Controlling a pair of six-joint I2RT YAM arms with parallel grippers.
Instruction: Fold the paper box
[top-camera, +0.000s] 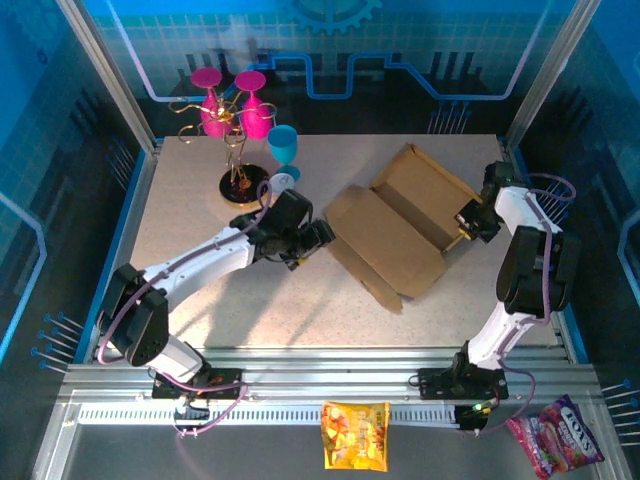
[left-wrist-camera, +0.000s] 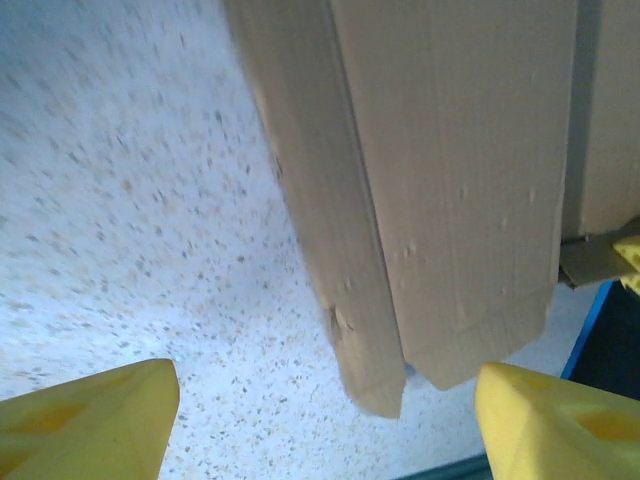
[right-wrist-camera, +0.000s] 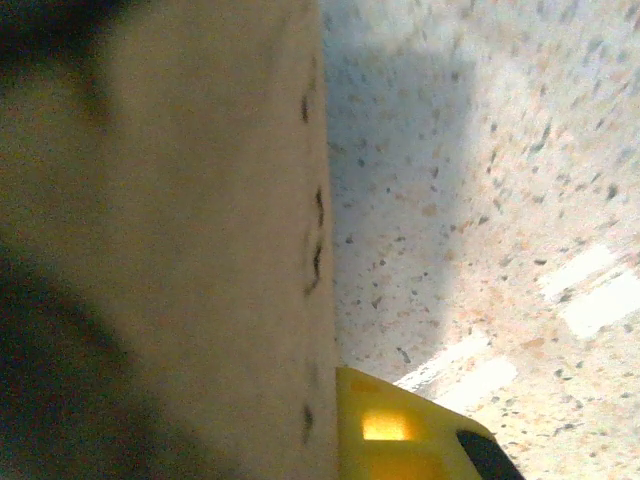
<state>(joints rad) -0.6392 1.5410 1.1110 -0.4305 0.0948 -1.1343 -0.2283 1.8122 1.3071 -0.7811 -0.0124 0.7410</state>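
Reaching, left gripper: fingers are standing wide apart, holding nothing, with a flap edge just ahead between them.
Bracing, right gripper: one finger is lying flat against a cardboard wall; I cannot tell whether it is clamping.
Box: it is lying partly opened, flaps spread, mid-right on the surface, between the two grippers.
Handling: probably light, staying stiff across panels and hinging at creases; likely sliding if pushed unbraced.
Hold: pinching a flap's free edge looks best, lifting it about its crease.
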